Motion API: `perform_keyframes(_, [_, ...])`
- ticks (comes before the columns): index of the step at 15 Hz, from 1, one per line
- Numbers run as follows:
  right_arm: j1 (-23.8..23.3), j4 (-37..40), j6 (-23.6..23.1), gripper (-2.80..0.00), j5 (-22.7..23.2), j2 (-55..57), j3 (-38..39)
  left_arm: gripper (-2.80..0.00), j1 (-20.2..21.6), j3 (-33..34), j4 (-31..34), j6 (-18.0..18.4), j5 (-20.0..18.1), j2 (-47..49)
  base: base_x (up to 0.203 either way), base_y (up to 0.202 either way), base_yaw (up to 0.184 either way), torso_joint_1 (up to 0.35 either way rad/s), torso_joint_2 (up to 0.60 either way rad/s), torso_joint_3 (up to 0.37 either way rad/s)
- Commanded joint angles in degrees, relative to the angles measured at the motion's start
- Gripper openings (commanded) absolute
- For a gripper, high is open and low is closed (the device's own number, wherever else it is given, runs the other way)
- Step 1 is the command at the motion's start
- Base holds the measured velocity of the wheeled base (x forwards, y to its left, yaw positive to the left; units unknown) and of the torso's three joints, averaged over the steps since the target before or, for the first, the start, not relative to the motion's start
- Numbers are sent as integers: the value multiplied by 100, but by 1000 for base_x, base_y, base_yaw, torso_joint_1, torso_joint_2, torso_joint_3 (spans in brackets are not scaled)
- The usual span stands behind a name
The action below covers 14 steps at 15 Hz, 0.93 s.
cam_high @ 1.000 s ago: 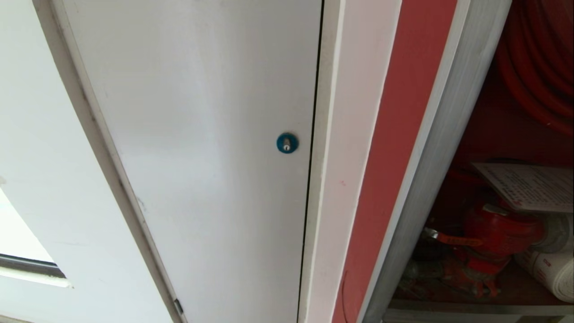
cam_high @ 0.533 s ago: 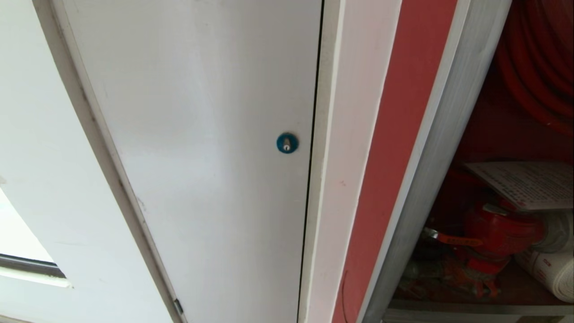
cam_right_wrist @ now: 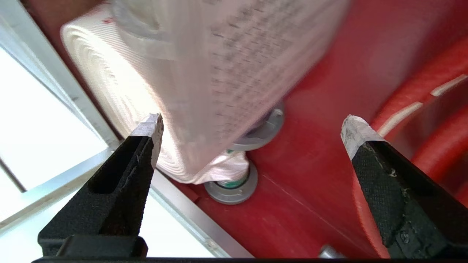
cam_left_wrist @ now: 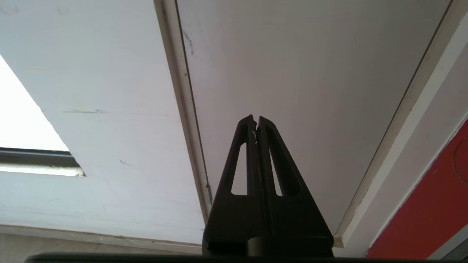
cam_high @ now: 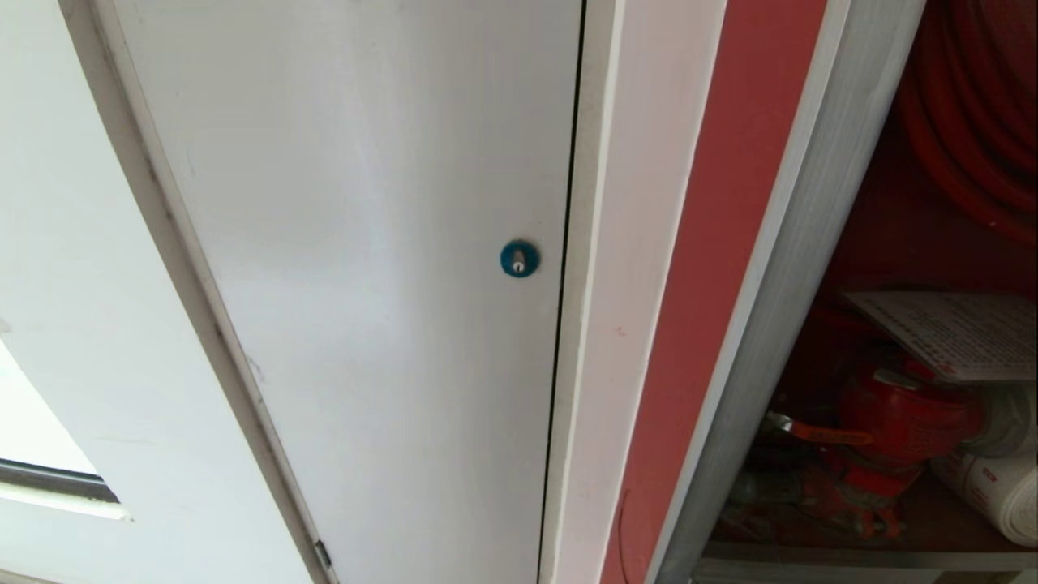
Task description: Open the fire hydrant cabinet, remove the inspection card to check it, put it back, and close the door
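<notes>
The fire hydrant cabinet point(cam_high: 778, 324) stands open at the right of the head view, showing its red inside. The inspection card point(cam_high: 957, 332), a white sheet with fine print, lies atop the red valve point(cam_high: 900, 422), beside the white rolled hose point(cam_high: 997, 495). My right gripper point(cam_right_wrist: 252, 128) is inside the cabinet and open. The card point(cam_right_wrist: 234, 65) hangs blurred just beyond its fingertips point(cam_right_wrist: 150, 128), not between them, in front of the rolled hose point(cam_right_wrist: 106, 73). My left gripper point(cam_left_wrist: 256, 120) is shut and empty, parked facing the white panel. The door is out of view.
A plain white panel point(cam_high: 365, 284) with a blue round lock point(cam_high: 519, 259) fills the left of the head view. The red hose reel point(cam_high: 973, 122) sits above the card. Two grey hose couplings point(cam_right_wrist: 230, 188) lie on the red cabinet wall point(cam_right_wrist: 329, 182) by a silver frame edge point(cam_right_wrist: 197, 223).
In the head view the card has shifted slightly to the left over the valve. The panel, frame and left gripper have not moved.
</notes>
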Motion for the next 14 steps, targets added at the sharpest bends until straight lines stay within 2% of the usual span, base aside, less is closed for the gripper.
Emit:
perform_keyframes(1, [0,18,-58,0,2,-99,113,-280,-3,35,-4,2,0,-6,0,0,0,0,0,0])
perform_keyframes(6, [-5,37,-94,0,2,-789,425,-280,-1,35,-4,2,0,-6,0,0,0,0,0,0])
perform_keyframes(12, [0,101,-510,0,-70,-1997,976,-280,5,35,-4,2,0,-6,0,0,0,0,0,0])
perform_keyframes(13, [0,405,-526,-280,-67,-2110,938,-280,5,35,-4,2,0,-6,0,0,0,0,0,0])
perform_keyframes(14, [0,802,-530,-280,-62,-2287,826,-280,-4,35,-4,2,0,-6,0,0,0,0,0,0])
